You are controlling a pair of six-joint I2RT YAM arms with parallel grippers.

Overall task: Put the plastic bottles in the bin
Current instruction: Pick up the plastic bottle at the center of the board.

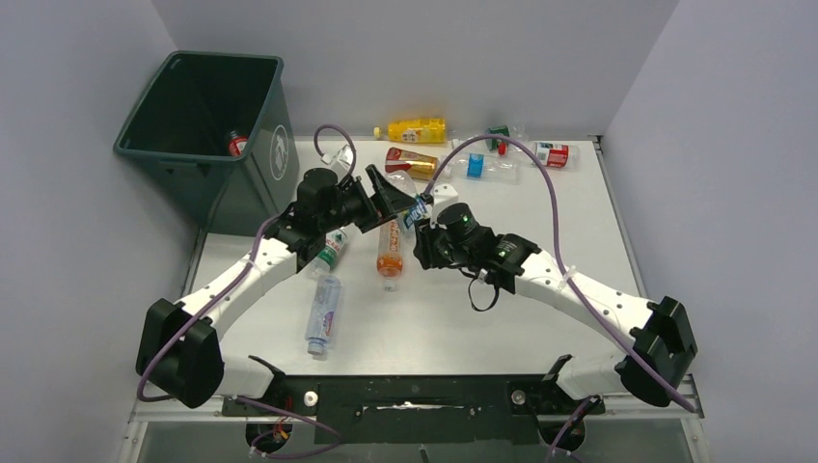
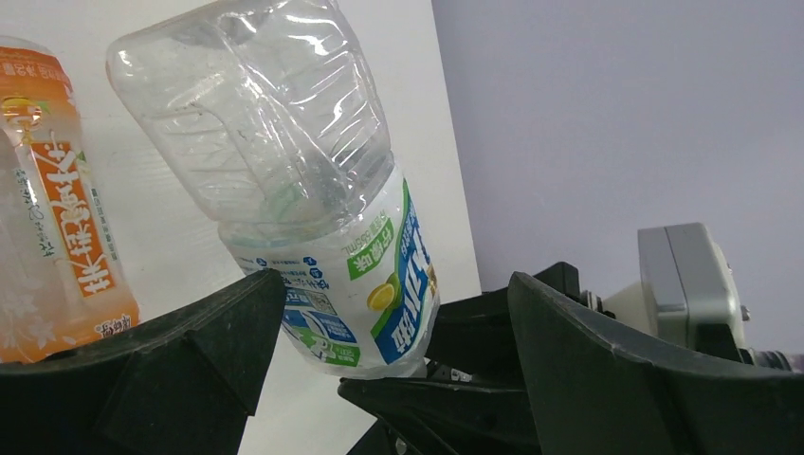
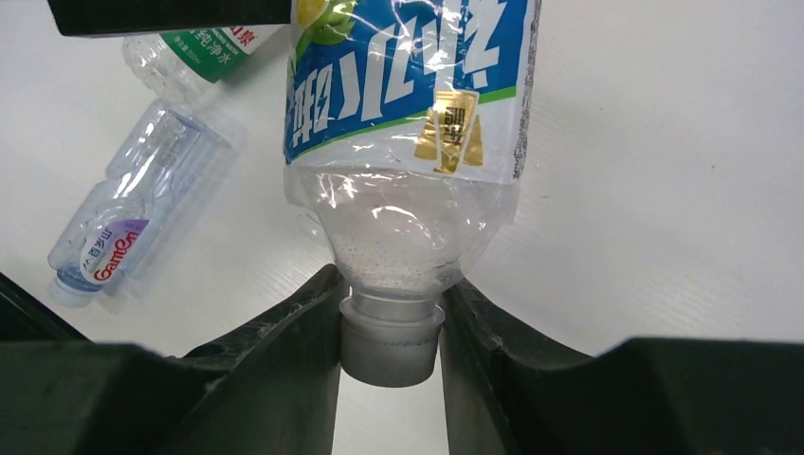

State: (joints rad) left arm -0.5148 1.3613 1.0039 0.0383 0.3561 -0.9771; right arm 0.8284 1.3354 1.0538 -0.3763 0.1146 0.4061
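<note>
1. Top view
   - The bin (image 1: 207, 135) stands at the upper left, by the table's (image 1: 540, 318) corner. One red-labelled bottle (image 1: 236, 145) lies low against its right wall.
   - The white table is boxed in by pale grey walls (image 1: 415, 48).
   - Along the table's upper edge lie a yellow bottle (image 1: 415, 129), a red-gold bottle (image 1: 410, 159) and three clear bottles (image 1: 477, 166).
   - At centre the left gripper (image 1: 395, 198) and right gripper (image 1: 424, 220) meet at a blue-labelled bottle (image 1: 417, 212).
   - An orange bottle (image 1: 389, 249) lies just below them and a green-labelled bottle (image 1: 333, 249) lies under the left arm.
   - A purple-labelled bottle (image 1: 323, 313) lies further toward the lower left.

2. Left wrist view
   - The blue-labelled bottle (image 2: 322, 190) is empty and crumpled. It rises tilted from bottom centre toward the upper left.
   - The left gripper (image 2: 393, 284) is spread wide around the bottle's labelled end — not closed on it.
   - I cannot tell whether the left-hand finger touches the label.
   - The orange bottle (image 2: 57, 209) lies on the white table (image 2: 417, 95) at the left edge, with grey wall (image 2: 616, 114) filling the right.

3. Right wrist view
   - The right gripper (image 3: 391, 284) is clamped on the white cap (image 3: 391, 336) of the blue-labelled bottle (image 3: 408, 123) — both fingers press its sides.
   - On the table (image 3: 664, 190) at the left lie the green-labelled bottle (image 3: 190, 52) and the purple-labelled bottle (image 3: 123, 232).
</note>
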